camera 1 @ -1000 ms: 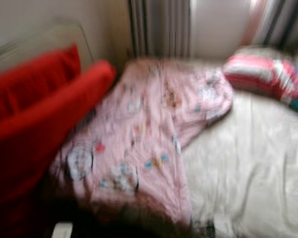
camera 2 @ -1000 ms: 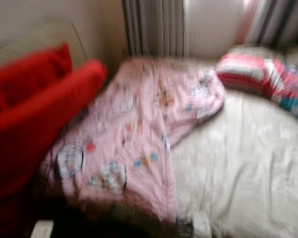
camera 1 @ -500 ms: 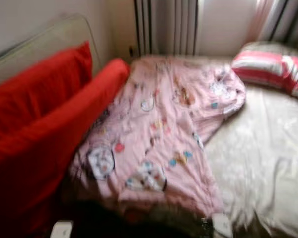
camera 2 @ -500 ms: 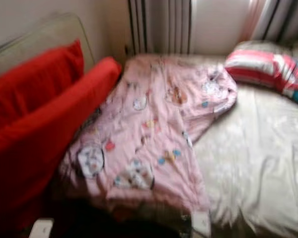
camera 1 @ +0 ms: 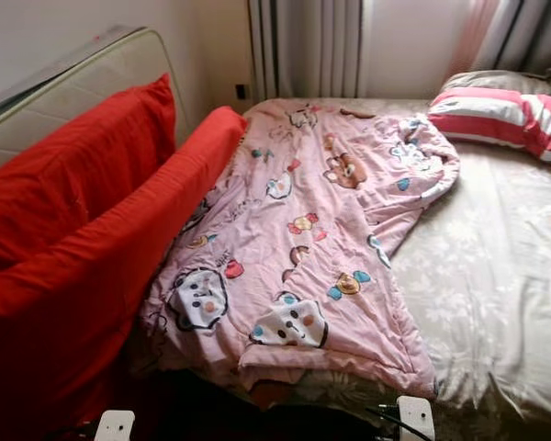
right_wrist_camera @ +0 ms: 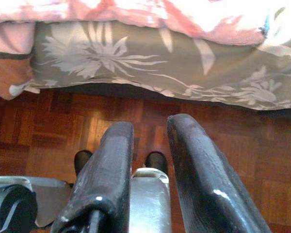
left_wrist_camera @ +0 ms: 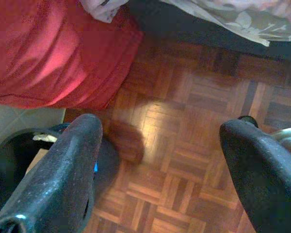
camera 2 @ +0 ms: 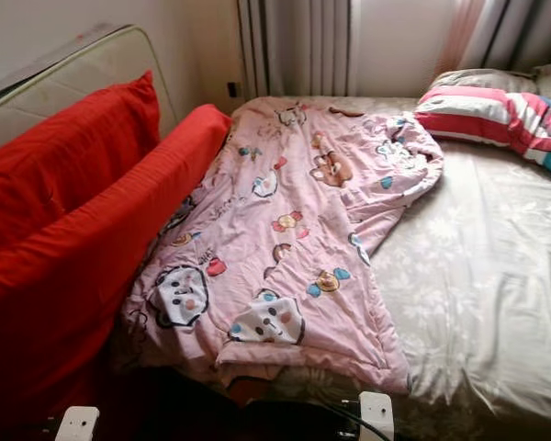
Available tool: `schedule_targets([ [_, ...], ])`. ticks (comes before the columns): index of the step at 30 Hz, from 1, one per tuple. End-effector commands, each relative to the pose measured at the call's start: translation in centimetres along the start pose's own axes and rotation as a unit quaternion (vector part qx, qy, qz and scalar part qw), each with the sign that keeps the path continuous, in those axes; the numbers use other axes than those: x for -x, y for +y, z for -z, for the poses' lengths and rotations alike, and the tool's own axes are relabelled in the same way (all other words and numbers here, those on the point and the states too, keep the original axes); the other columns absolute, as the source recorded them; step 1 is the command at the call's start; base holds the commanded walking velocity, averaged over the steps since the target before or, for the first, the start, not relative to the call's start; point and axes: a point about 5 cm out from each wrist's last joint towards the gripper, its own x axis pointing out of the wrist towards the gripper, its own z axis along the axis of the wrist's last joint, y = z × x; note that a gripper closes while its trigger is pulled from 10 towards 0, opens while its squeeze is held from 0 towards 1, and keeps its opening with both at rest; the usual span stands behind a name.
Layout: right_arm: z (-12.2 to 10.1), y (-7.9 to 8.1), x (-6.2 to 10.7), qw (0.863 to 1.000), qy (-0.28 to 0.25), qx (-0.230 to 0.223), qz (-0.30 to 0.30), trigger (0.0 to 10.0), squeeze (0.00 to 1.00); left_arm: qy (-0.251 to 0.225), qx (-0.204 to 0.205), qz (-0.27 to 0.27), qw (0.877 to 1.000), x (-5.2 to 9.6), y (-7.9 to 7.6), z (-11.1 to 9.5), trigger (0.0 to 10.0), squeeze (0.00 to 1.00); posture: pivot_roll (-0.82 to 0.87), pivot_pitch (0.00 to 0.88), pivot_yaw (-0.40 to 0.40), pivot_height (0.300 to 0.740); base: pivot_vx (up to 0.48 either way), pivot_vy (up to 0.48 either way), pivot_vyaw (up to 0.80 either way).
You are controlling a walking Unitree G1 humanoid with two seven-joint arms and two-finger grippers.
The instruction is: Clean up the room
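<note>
I see the pink quilt [camera 1: 303,248], printed with cartoon animals, lying rumpled along the left half of the bed [camera 1: 496,276]. It runs from about 12 o'clock at the far end down to roughly 6 o'clock, where its folded hem hangs just over the near edge. To the quilt's 9 o'clock, two red cushions [camera 1: 83,266] lean touching its left edge, and behind them a pale mattress [camera 1: 83,78] stands on edge against the wall. At the quilt's 3 o'clock the grey floral sheet [camera 2: 477,276] lies bare and creased, and at about 2 o'clock a striped pillow [camera 1: 505,115] in pink, white and grey rests at the far corner. Grey curtains [camera 1: 308,46] hang at 12 o'clock beyond the bed.

Both hands hang low, just beyond the bed edge and well apart from the quilt. My left hand [left_wrist_camera: 160,170] is released, fingers spread wide over the parquet floor [left_wrist_camera: 184,121], with the red cushion fabric and a dark round bin [left_wrist_camera: 19,155] beside it. My right hand [right_wrist_camera: 148,160] has its fingers drawn close with only a narrow gap, grasping nothing. It points at the floor beneath the bed's overhanging floral sheet, with the pink hem just above that.
</note>
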Motion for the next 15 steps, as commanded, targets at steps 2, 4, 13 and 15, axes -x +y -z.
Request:
schedule_targets([
  [2, -0.3, 0.4, -0.1, 1.000, -0.003, -0.005, -0.003, 10.0, 0.00, 0.001, -0.004, -0.002, 1.000, 0.0, 0.3, -0.2, 10.0, 0.00, -0.03, 0.000, 0.097, 0.740, 0.000, 0.000, 0.00],
  [4, -0.6, 0.4, -0.2, 1.000, -0.007, -0.007, -0.003, 10.0, 0.00, 0.002, -0.005, -0.002, 1.000, 0.0, 0.3, -0.2, 10.0, 0.00, -0.02, 0.000, 0.098, 0.740, 0.000, 0.000, 0.00],
  [13, -2.5, -0.5, -0.4, 0.999, -0.040, -0.003, 0.003, 10.0, 0.00, 0.006, 0.013, -0.005, 1.000, -0.2, -0.7, -0.1, 10.0, 0.00, 0.05, 0.000, 0.056, 0.740, 0.000, 0.000, 0.00],
  [15, -3.1, -0.8, -0.5, 0.999, -0.048, -0.002, 0.004, 10.0, 0.00, 0.007, 0.018, -0.005, 1.000, -0.2, -0.9, -0.1, 10.0, 0.00, 0.04, 0.000, 0.055, 0.740, 0.000, 0.000, 0.00],
])
